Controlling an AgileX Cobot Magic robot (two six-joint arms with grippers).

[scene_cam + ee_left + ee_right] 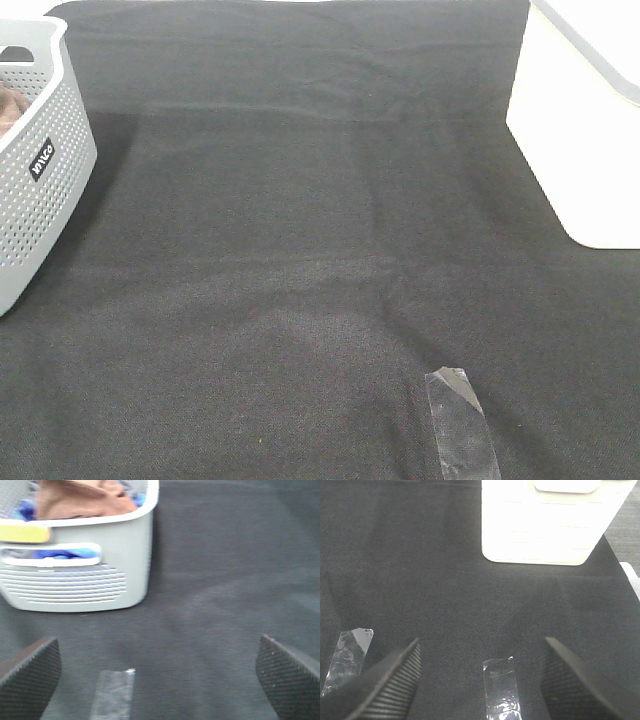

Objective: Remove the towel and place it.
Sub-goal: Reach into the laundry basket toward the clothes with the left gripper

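The reddish-brown towel lies crumpled inside a light grey perforated basket, on top of blue cloth. In the exterior high view only a sliver of the towel shows inside the basket at the far left edge. My left gripper is open and empty, its two black ribbed pads spread wide above the black table covering, a short way from the basket. My right gripper is open and empty over the black covering. Neither gripper shows in the exterior high view.
A white box stands at the right, also in the right wrist view. Clear tape strips lie on the black cloth: one at the front, one below my left gripper, two near my right gripper.
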